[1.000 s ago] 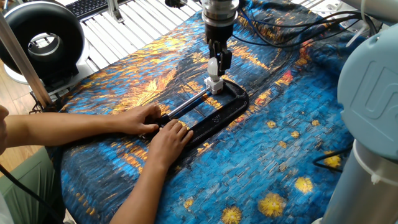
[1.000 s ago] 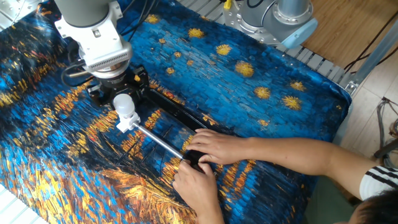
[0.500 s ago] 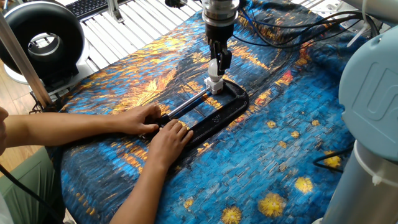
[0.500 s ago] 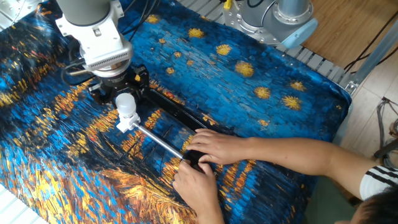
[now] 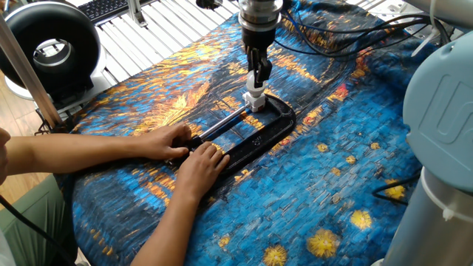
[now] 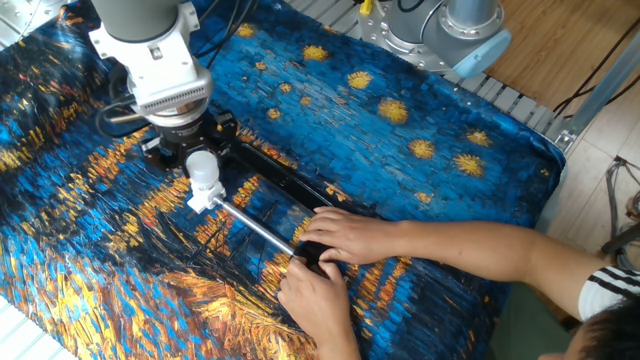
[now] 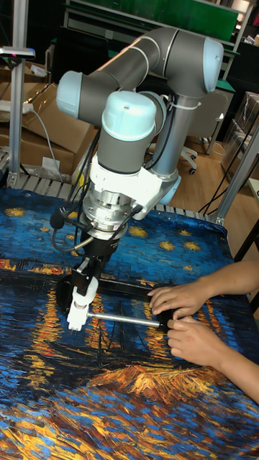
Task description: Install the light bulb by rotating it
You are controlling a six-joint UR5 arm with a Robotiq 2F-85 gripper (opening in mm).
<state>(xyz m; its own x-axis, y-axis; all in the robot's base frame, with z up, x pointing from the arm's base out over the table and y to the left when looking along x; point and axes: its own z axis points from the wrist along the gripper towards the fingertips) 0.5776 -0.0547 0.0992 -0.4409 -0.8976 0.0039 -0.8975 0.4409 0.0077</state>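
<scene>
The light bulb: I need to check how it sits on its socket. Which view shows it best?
The other fixed view: the light bulb faces the camera, its whole globe visible above the socket block. In one fixed view the gripper fingers hide most of it. The tall fixed view shows it small and side-on.

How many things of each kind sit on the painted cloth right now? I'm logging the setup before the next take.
Matte white globe light bulb: 1
Small white socket block: 1
Black C-clamp: 1
Robot gripper: 0
Human hands holding the clamp: 2
Total: 5
</scene>
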